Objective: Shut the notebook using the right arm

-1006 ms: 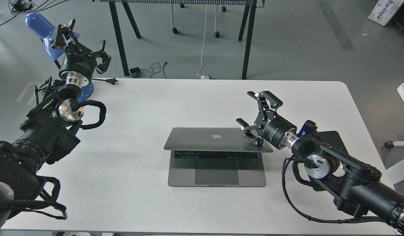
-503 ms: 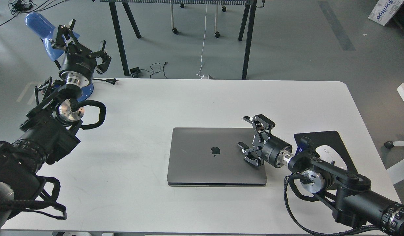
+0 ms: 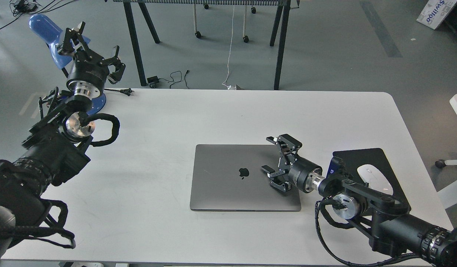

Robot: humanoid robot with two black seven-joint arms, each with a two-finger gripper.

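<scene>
The notebook (image 3: 228, 178) lies shut and flat on the white table (image 3: 176, 118), its space-grey lid up with the dark apple logo showing. My right gripper (image 3: 269, 154) is open and empty, resting on or just above the right part of the lid; I cannot tell if it touches. The right arm (image 3: 365, 207) comes in from the lower right. My left gripper (image 3: 93, 42) is open and empty, held high at the far left beside the blue desk lamp.
A black mouse pad (image 3: 377, 159) with a white mouse (image 3: 373, 178) lies to the right of the notebook, partly under my right arm. Black table legs (image 3: 135, 48) and cables stand on the floor behind the table. A white chair base is at the right edge.
The lid went from half open to fully shut. My right gripper moved down and left with it, onto the right part of the lid. The left arm has not moved.
</scene>
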